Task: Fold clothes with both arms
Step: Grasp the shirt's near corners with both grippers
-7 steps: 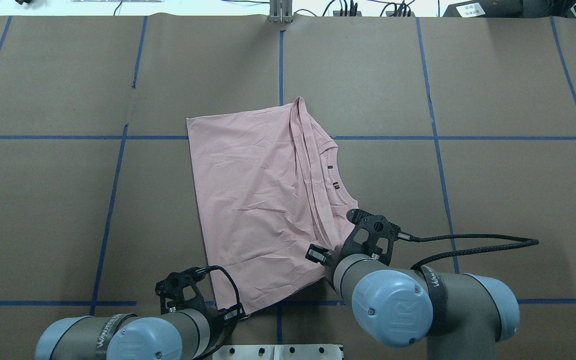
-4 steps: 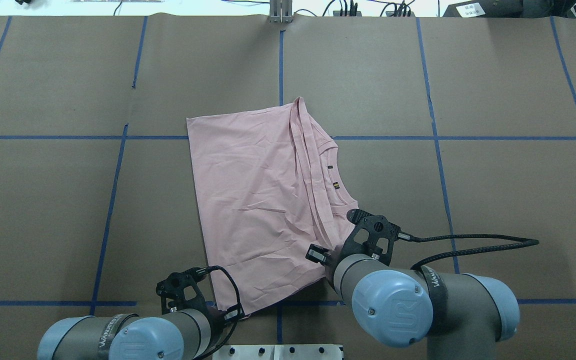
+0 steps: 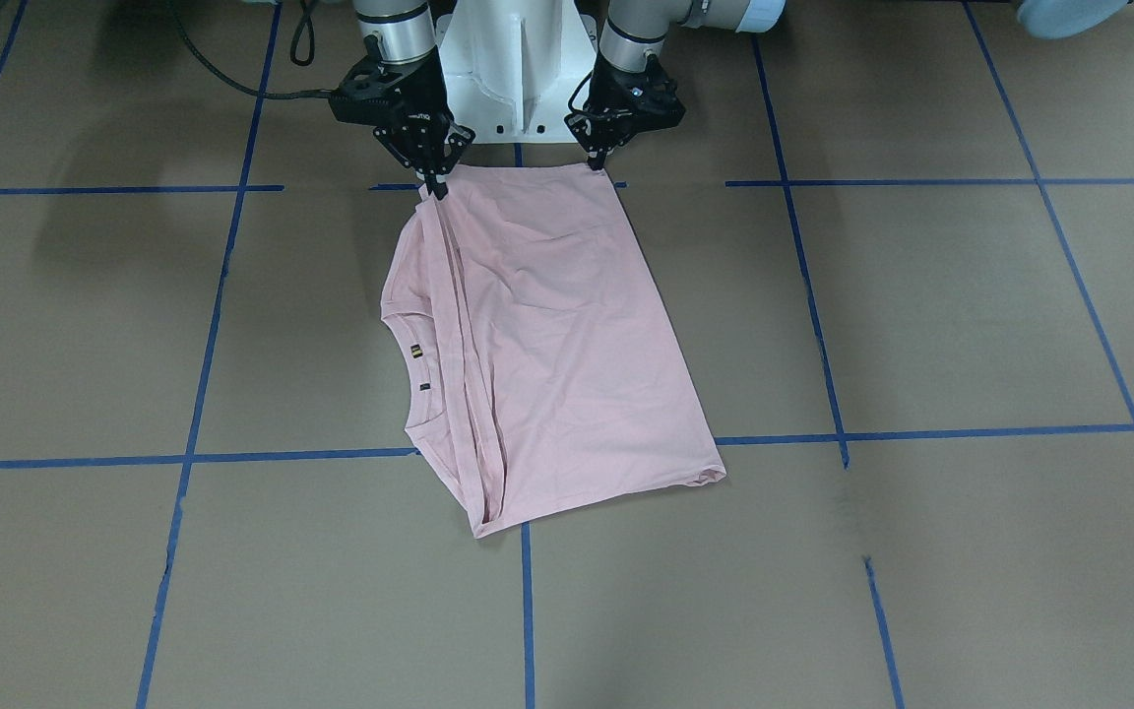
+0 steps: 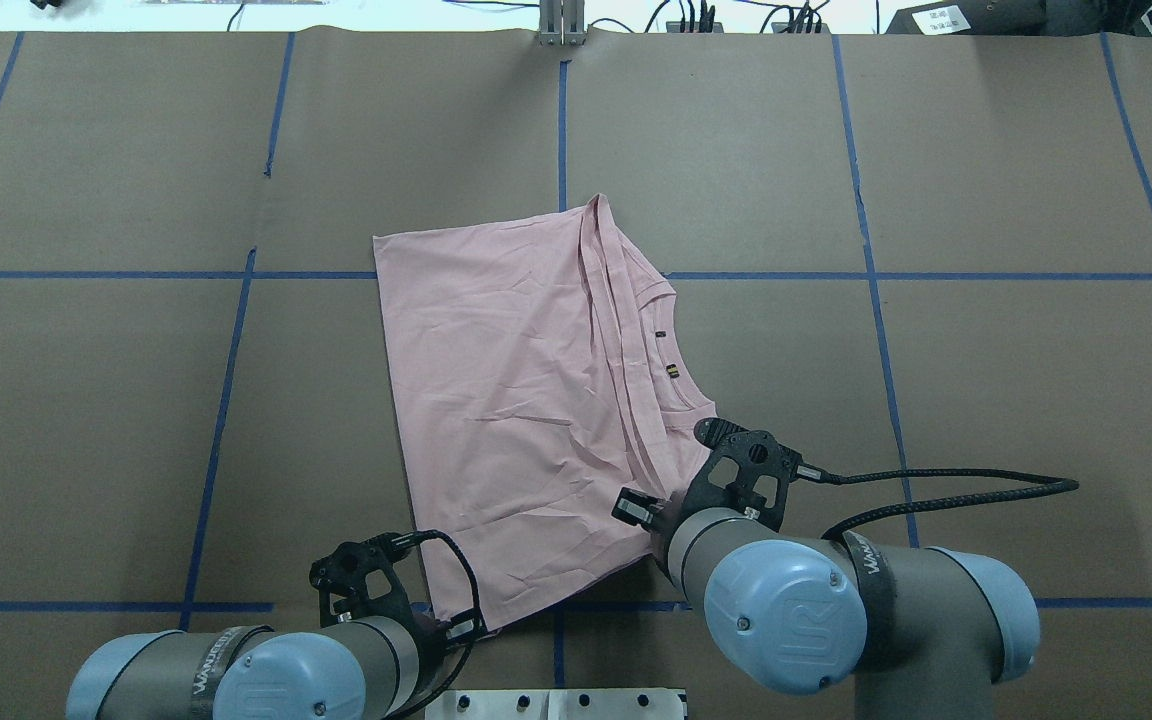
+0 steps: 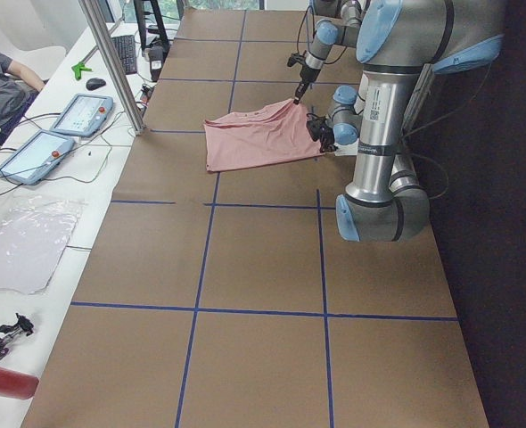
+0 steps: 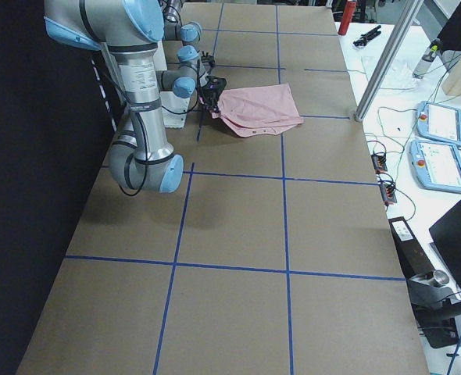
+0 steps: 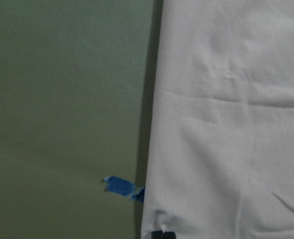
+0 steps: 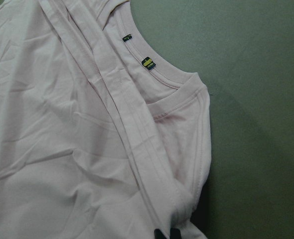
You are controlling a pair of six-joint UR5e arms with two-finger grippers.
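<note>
Soft, light and limp, the T-shirt (image 4: 506,400) lies toward the tabletop's (image 4: 986,380) 6 o'clock edge, its 5 o'clock corner held up. Seen from overhead, the left hand (image 3: 595,164) is pinched shut on its 7 o'clock corner and the right hand (image 3: 437,186) on its 5 o'clock corner. Both look like sensible holds.

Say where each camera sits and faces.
Front-facing: across the table, facing the robot; right pincer, left pincer grip the T-shirt.
Overhead: behind the robot, looking down; left arm, right arm.
Exterior left: table's left end; left arm near.
Exterior right: opposite end; right arm near.
Left wrist: down on T-shirt edge; fingertips.
Right wrist: down on collar; fingertips.
All show the T-shirt.
</note>
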